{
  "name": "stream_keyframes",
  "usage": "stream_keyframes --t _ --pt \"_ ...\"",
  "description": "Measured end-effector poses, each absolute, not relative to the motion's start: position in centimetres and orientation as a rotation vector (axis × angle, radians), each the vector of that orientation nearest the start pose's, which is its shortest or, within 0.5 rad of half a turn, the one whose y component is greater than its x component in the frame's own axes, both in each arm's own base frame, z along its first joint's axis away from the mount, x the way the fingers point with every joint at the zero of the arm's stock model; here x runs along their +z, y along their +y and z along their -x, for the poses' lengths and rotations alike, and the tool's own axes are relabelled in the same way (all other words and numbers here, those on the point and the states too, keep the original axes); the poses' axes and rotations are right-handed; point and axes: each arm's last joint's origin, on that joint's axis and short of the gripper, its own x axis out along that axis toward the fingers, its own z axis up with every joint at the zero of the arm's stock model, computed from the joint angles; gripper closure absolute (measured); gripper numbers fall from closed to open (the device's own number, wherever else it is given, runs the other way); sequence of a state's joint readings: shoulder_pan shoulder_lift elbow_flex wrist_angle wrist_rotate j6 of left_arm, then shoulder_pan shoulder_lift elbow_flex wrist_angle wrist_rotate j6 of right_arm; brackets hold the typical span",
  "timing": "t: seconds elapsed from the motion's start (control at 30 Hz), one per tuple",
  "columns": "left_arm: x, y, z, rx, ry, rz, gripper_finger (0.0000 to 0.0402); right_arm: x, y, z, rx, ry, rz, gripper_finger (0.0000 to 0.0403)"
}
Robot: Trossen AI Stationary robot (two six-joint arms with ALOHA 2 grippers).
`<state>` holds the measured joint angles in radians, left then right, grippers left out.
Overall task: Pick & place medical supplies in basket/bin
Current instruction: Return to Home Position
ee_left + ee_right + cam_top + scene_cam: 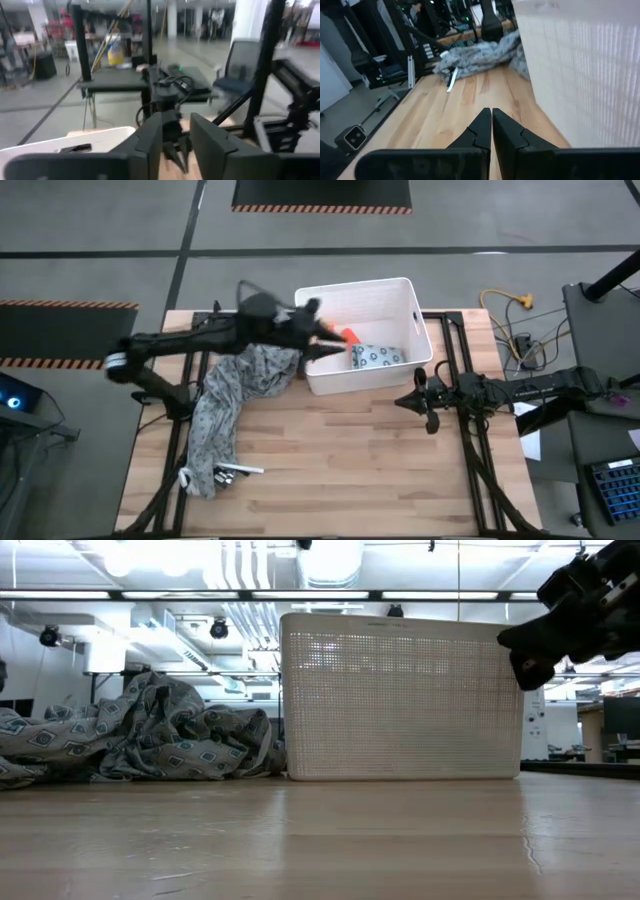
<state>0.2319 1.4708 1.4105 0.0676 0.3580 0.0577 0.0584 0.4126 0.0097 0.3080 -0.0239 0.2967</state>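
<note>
The white perforated bin (325,300) stands at the table's far middle and fills the centre of the low view (400,700). Inside it lie the orange tapered piece (347,335) and the pale-green dotted packet (378,357). A small white piece (240,472) lies on the table by the near end of the cloth, also seen in the right wrist view (452,80). My left gripper (318,328) moves nearly shut over the bin's left rim, just left of the orange piece, with nothing between its fingers (175,142). My right gripper (430,408) is shut and empty by the bin's near right corner (491,125).
A crumpled grey patterned cloth (235,390) lies on the table left of the bin and stretches toward the near left edge (150,735). Bare wood lies on the near side of the bin (380,470). Cables and equipment sit beyond the table's right edge (520,330).
</note>
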Motion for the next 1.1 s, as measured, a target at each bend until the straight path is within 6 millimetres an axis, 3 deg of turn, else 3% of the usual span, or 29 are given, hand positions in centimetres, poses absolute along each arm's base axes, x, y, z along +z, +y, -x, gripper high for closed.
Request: stream_keyframes --t 0.3,0.57,0.83,1.1 --pt "34.3 3.6 -21.4 -0.104 -0.173 -0.058 0.0376 16.5 0.8 -12.3 0.078 0.049 -0.227 0.0394" --pt "30.0 1.3 -13.4 -0.074 -0.293 -0.053 0.0387 16.6 0.8 -12.4 0.081 0.034 -0.224 0.0394" --pt "25.9 0.6 -10.5 -0.016 -0.357 0.014 0.0387 16.6 0.8 -12.4 0.081 0.033 -0.224 0.0394" --pt "21.0 0.4 -10.5 -0.032 -0.273 0.142 0.0387 17.0 0.8 -12.3 0.085 -0.002 -0.216 0.0394"
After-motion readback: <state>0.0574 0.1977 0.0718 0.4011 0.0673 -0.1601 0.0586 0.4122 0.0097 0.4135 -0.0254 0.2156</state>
